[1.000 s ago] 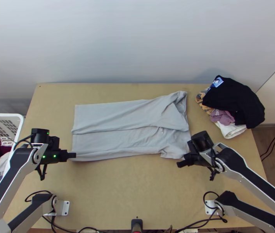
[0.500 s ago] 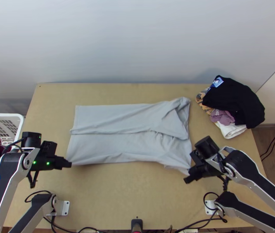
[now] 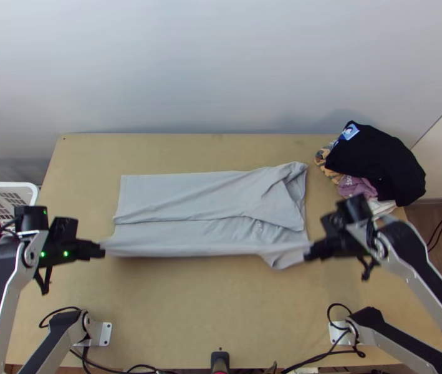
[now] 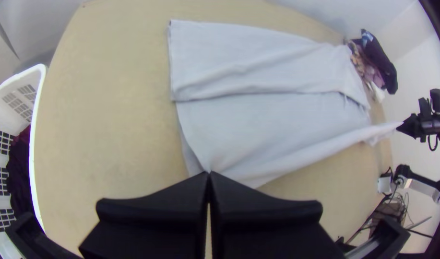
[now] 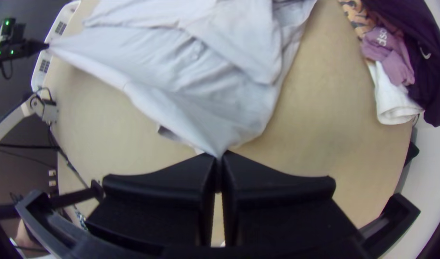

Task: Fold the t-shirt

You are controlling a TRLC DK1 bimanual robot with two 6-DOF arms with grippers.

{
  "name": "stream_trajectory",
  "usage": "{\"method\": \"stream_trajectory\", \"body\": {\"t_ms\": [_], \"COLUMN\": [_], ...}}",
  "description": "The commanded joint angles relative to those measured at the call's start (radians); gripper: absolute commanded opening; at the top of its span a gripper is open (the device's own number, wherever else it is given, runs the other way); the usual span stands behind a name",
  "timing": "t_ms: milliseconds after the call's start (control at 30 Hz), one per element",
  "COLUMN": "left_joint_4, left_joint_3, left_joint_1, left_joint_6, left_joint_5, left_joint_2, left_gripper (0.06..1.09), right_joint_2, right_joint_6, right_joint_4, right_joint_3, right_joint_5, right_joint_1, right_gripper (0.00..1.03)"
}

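The light grey t-shirt (image 3: 221, 206) lies lengthwise across the table, its far part folded over in a long strip. Its near edge is pulled taut between both grippers and looks lifted. At the near left corner, my left gripper (image 3: 103, 249) is shut on the cloth; in the left wrist view the fabric runs into the tips of this gripper (image 4: 208, 173). My right gripper (image 3: 308, 253) pinches the near right corner by the sleeve end, and the right wrist view has the cloth gathered between the tips of that gripper (image 5: 220, 156).
A pile of clothes (image 3: 376, 163), black on top, sits at the table's far right corner. Beyond the left edge stands a white laundry basket (image 3: 32, 194) holding dark clothes. Bare tabletop (image 3: 221, 299) lies on the near side of the shirt.
Both grippers first came toward the near edge, then rose or moved back somewhat, and have spread apart. The shirt has shifted slightly nearer, and its near edge is now drawn straight.
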Motion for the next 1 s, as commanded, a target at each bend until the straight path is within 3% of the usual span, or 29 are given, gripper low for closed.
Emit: {"method": "stream_trajectory", "body": {"t_ms": [0,200,467,767,967], "left_joint_4": [0.165,0.335,0.509,0.566,0.589], "left_joint_3": [0.088,0.165,0.333,0.568,0.662], "left_joint_1": [0.031,0.011,-0.051,-0.094,-0.094], "left_joint_6": [-0.115,-0.235,-0.335,-0.378,-0.376], "left_joint_5": [-0.001,-0.001,-0.049,-0.101,-0.124], "left_joint_2": [0.166,0.367,0.634,0.907,1.031], "left_gripper": [0.10,0.10,0.10,0.10,0.10], "right_joint_2": [0.197,0.423,0.713,0.944,1.039], "right_joint_6": [-0.006,0.069,0.138,0.169,0.170], "right_joint_4": [0.188,0.333,0.387,0.387,0.387], "right_joint_3": [0.143,0.272,0.511,0.758,0.818], "right_joint_5": [-0.004,-0.004,-0.003,0.020,0.030], "right_joint_1": [-0.189,-0.201,-0.215,-0.226,-0.230], "right_gripper": [0.03,0.03,0.03,0.03,0.03]}}
